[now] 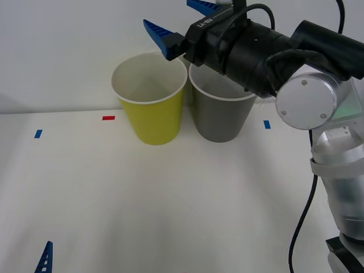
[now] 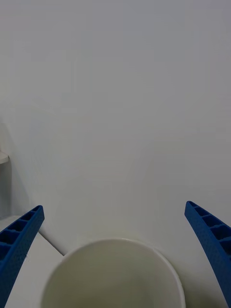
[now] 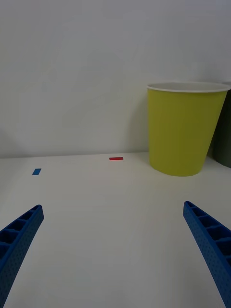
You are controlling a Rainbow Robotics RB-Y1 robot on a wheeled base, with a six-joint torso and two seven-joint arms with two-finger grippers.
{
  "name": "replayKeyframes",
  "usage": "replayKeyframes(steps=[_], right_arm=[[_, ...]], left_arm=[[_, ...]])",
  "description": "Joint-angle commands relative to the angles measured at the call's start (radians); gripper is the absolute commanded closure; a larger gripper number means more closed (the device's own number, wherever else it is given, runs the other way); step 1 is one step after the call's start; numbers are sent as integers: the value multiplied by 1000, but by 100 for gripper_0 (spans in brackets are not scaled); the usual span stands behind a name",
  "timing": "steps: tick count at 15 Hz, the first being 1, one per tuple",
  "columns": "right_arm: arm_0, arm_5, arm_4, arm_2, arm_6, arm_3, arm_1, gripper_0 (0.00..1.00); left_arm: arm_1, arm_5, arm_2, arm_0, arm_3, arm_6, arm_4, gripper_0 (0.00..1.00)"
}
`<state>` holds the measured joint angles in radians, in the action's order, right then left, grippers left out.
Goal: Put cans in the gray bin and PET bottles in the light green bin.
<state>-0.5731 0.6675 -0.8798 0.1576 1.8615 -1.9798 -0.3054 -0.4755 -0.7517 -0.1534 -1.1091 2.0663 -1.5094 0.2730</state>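
— Hanging high over the two bins at the back of the counter point(image 1: 170, 199): right gripper point(image 1: 185, 23), jaws spread wide, nothing between them.

— Over which bin exactly?

— Reaches across from the right, black forearm passing above the gray bin point(image 1: 220, 114), blue fingers point(image 1: 159, 33) out past its far rim and above the back edge of the light green bin point(image 1: 151, 99). Looks down in the right wrist view onto a white rim and pale inside of one bin point(image 2: 115, 274); cannot tell from that view alone which of the two.

— And the bins themselves?

— Standing upright, side by side, rims touching or nearly so. Light green on the left, gray on the right, both against the white wall point(image 1: 68, 51). Seen again in the left wrist view: light green bin point(image 3: 185, 130) full height, a dark sliver of the gray bin point(image 3: 224, 144) just behind it at the edge.

— Left side?

— Left gripper point(image 3: 113, 255) low and near the front of the counter, well apart from the bins, jaws spread, holding nothing. Just one blue fingertip point(image 1: 44, 259) at the lower left corner in the front view.

— Anything else on the counter?

— Small tape marks: red one point(image 1: 108, 118) left of the light green bin, blue one point(image 1: 38, 133) farther left, another blue one point(image 1: 267, 124) right of the gray bin.
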Motion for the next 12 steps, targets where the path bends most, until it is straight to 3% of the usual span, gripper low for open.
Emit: replayKeyframes(steps=[1, 6, 12], right_arm=[[84, 3, 78, -38, -133, -129, -58, 0], [282, 3, 213, -113, -311, -321, -110, 0], [565, 3, 269, -230, -363, -514, -138, 0]], left_arm=[[0, 0, 0, 0, 0, 0, 0, 0], [0, 0, 0, 0, 0, 0, 0, 0], [0, 0, 0, 0, 0, 0, 0, 0]])
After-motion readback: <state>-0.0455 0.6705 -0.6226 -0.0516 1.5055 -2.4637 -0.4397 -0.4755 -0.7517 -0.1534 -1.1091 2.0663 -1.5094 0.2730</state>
